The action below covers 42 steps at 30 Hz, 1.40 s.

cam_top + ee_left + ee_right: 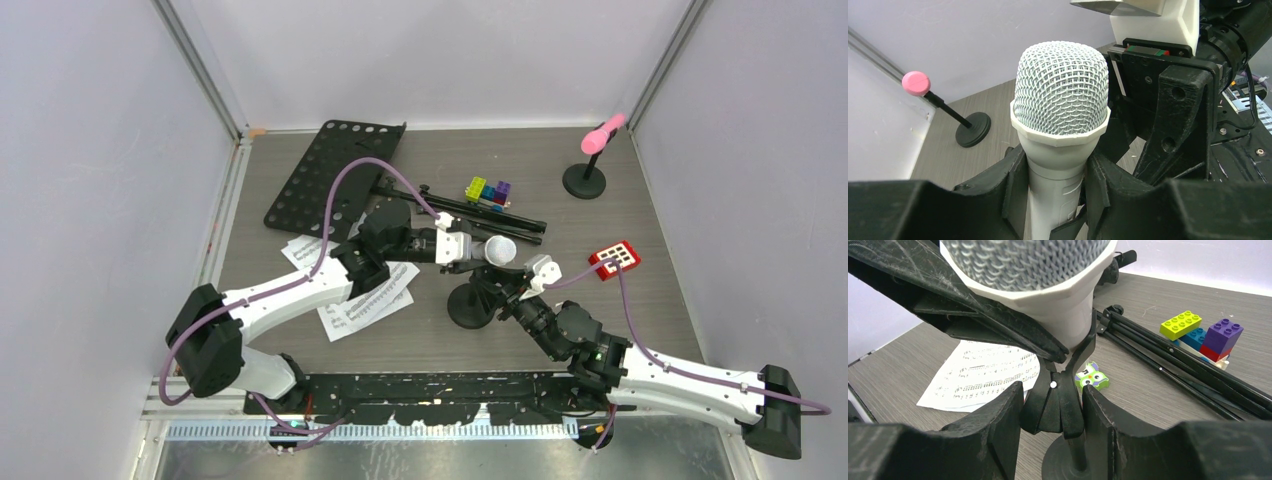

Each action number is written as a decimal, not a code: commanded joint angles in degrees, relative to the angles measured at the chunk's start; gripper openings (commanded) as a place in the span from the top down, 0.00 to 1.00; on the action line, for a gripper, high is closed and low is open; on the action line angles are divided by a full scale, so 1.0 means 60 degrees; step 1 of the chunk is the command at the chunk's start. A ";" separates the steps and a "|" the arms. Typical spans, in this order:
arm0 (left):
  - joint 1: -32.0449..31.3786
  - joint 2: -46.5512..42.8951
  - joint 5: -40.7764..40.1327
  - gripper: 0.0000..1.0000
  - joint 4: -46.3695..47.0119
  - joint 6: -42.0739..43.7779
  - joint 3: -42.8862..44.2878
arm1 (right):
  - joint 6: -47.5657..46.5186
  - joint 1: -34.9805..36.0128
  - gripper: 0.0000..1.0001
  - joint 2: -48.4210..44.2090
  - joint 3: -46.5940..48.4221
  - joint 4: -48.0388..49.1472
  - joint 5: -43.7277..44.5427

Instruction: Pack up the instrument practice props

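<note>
On the grey tabletop (425, 345) between pale walls, the white microphone (1062, 95) sits in the mic mount's clip (1053, 405), long axis running up through the left fingers (1010, 185) clenched on its handle. Directly below, the right fingers (998, 425) clamp that clip, so pulling upward should free it.

- A dark grey wood-grain tabletop (430, 348) is filling the middle of the top view.
- Pale lilac-white wall panels (440, 50) are closing it in at the back and on both sides.
- Silver metal posts (200, 65) are slanting down from the upper corners.
- A pale slotted rail (220, 431) is running along the bottom edge.
- Soft, even light is falling everywhere.
</note>
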 commanded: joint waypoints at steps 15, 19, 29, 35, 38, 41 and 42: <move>-0.0109 -0.0496 0.0337 1.00 -0.0052 0.0031 0.0306 | -0.0161 0.0019 0.25 0.0085 0.0351 0.0024 0.0192; -0.0109 -0.0490 0.0335 1.00 0.0001 0.0014 0.0343 | -0.0175 0.0019 0.39 0.0017 0.0362 0.0028 0.0159; -0.0109 -0.0814 -0.0540 1.00 0.0140 0.0145 0.0223 | -0.0030 0.0007 0.99 -0.0171 0.0173 0.0001 0.0204; -0.0088 -0.1588 -0.2661 1.00 -0.0138 0.1311 0.0078 | 0.0000 0.0006 0.99 -0.0313 0.0131 -0.0113 0.0219; -0.0031 -0.1997 -0.3199 1.00 -0.0855 0.1659 0.0153 | 0.0013 0.0017 0.99 -0.0384 0.0092 -0.0140 0.0237; 0.0007 -0.2436 -0.4182 1.00 -0.1198 0.1405 0.0085 | 0.0043 0.0015 0.99 -0.0407 0.0069 -0.0161 0.0273; 0.0021 -0.2588 -0.4604 1.00 -0.1176 0.1154 0.0008 | 0.0052 0.0009 0.99 -0.0407 0.0080 -0.0154 0.0300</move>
